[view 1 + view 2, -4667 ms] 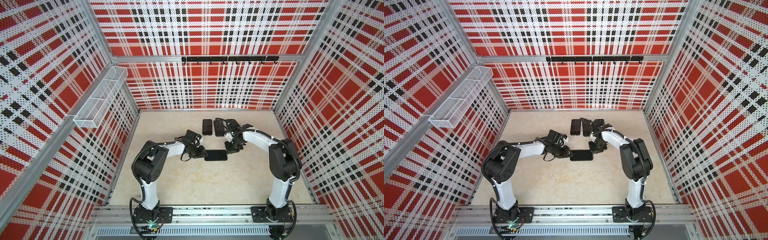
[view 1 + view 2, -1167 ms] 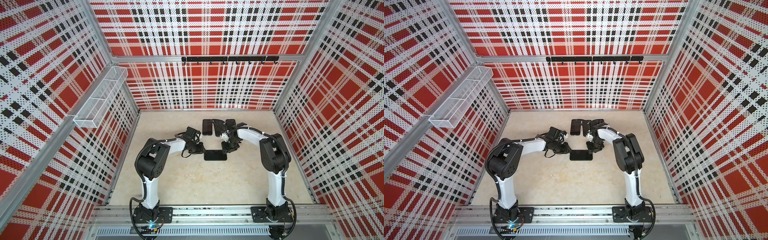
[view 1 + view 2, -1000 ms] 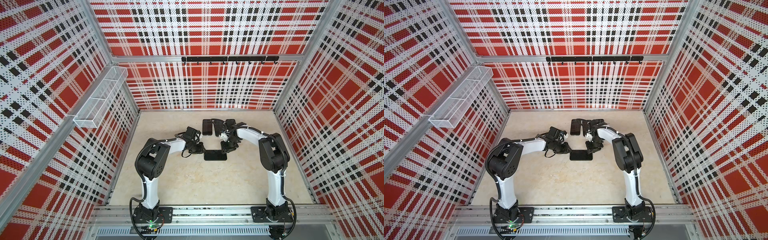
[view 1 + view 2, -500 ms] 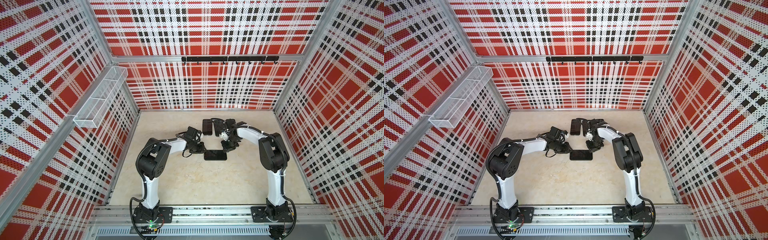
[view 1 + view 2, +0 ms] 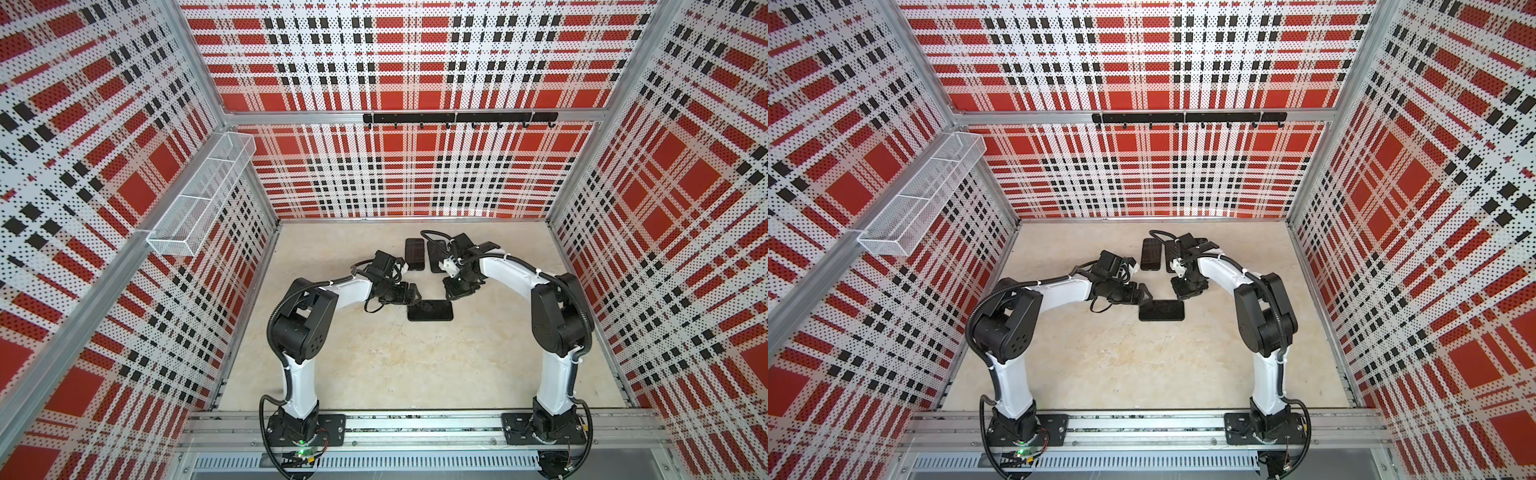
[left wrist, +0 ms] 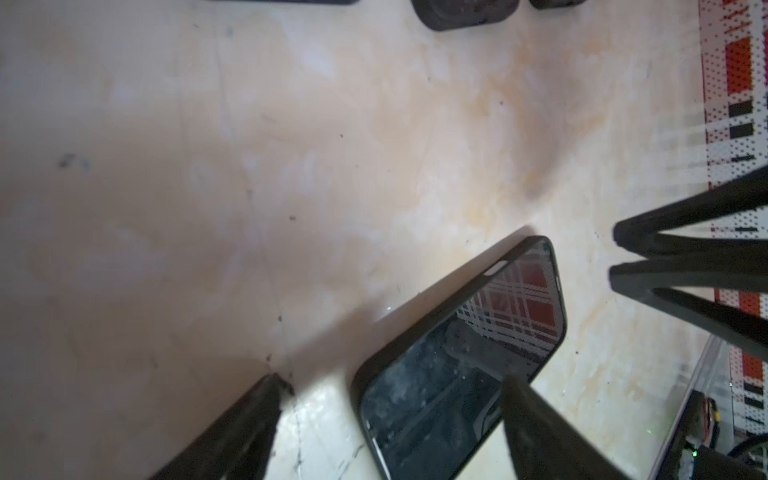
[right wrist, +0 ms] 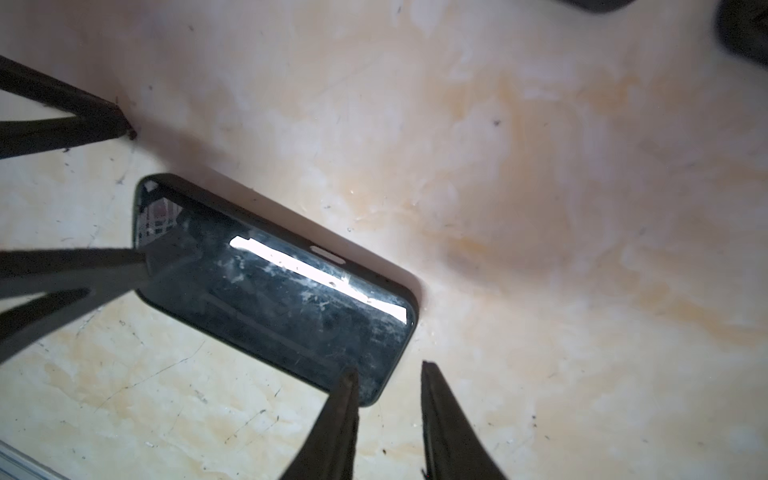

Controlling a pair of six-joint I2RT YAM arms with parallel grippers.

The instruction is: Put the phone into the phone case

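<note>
The phone (image 5: 430, 310) lies flat and screen up in mid table, with the black phone case (image 6: 419, 328) showing as a rim round its edge. My left gripper (image 5: 410, 293) stands open at the phone's left end. In the left wrist view one of its fingers (image 6: 536, 424) hangs over the screen and the other is beside the phone. My right gripper (image 5: 454, 292) is at the phone's far right corner, open by a narrow gap with the phone's corner showing partly between the fingertips (image 7: 351, 376). Both wrist views show the phone (image 7: 274, 291).
Two more dark phone-shaped slabs (image 5: 415, 254) (image 5: 436, 257) lie side by side at the back, the right one partly under my right arm. A white wire basket (image 5: 203, 199) hangs on the left wall. A black hook rail (image 5: 457, 118) runs along the back wall.
My left gripper has gone from partly open to wide open at the phone's left end. The right gripper's jaws shifted slightly. The phone has stayed where it was.
</note>
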